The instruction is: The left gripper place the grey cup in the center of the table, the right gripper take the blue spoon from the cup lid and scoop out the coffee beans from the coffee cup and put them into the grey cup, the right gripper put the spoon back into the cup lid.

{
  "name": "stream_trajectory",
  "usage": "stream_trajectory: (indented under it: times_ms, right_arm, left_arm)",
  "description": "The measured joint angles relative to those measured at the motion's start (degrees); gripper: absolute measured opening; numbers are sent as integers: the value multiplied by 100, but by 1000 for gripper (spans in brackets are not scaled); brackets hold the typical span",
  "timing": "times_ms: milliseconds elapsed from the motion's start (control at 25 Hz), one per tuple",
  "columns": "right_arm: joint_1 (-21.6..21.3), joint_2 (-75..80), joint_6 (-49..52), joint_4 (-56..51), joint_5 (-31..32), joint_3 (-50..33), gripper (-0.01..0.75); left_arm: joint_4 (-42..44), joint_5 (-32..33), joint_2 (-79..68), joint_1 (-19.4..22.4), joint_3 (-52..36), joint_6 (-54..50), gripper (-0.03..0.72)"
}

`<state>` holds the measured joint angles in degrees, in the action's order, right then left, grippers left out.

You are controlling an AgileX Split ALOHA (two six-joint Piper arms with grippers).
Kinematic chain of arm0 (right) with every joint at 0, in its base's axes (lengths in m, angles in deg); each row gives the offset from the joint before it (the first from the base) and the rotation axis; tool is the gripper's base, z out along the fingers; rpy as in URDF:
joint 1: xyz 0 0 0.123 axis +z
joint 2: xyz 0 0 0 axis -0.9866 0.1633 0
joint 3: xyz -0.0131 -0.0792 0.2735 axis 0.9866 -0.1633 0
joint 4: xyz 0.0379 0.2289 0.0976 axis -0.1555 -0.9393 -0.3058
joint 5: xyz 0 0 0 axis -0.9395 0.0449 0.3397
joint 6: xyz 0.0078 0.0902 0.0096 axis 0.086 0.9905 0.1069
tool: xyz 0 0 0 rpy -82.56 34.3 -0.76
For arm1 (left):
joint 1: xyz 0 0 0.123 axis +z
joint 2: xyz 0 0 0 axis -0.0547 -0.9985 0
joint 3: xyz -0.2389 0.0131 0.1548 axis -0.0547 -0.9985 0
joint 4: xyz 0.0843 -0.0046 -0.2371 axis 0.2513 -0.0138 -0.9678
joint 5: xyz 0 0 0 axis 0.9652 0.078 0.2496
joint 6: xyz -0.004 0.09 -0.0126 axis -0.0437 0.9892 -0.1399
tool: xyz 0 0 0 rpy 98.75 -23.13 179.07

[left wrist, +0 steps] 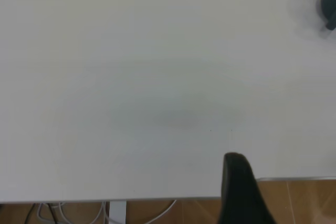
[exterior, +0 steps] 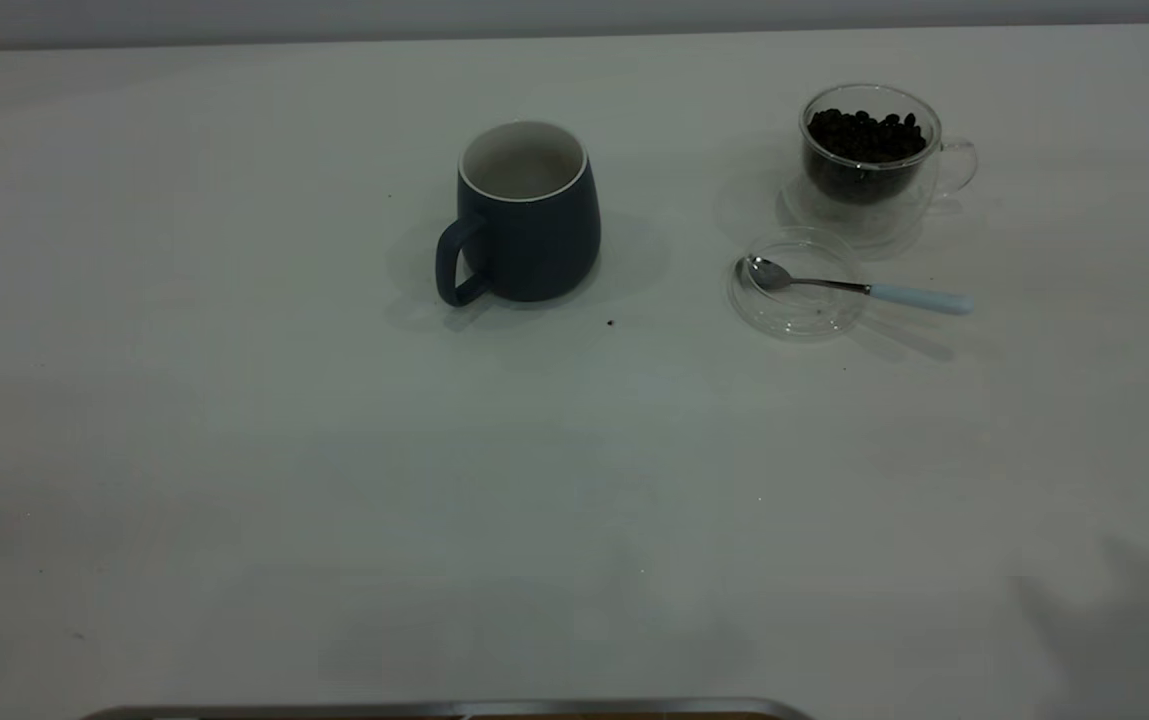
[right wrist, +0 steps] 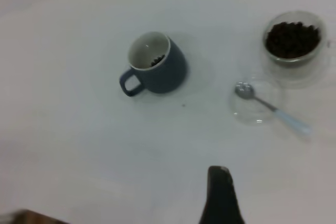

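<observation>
We see the spoon [exterior: 854, 287] back across the lid [exterior: 798, 283], handle toward the right arm; both grippers are open.

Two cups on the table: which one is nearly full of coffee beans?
The clear glass cup behind the lid; the dark grey ceramic mug at centre holds only a few.

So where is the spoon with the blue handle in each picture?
Exterior view: the metal spoon with the pale blue handle lies with its bowl in the clear round lid, in front of the glass cup of coffee beans.
Left wrist view: not in it.
Right wrist view: same spoon, bowl in the lid.
Shared landmark: the dark grey mug.
</observation>
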<state>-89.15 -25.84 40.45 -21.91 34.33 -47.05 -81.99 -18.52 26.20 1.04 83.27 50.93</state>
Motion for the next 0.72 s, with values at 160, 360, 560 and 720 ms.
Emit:
stream_trajectory:
  times_ms: [160,360,560,720]
  right_arm:
    - [0,-969,381,666,384,-19,592]
    - [0,-1821,612,914,479,-300,592]
    - [0,-2341,1033,1333,854,-393,592]
    - [0,-2486,1389,1832,909,-398,589]
  left_arm:
    - [0,0,0,0,0,0,497]
    - [0,0,0,0,0,0,495]
    - [0,0,0,0,0,-5,495]
    - [0,0,0,0,0,-5,495]
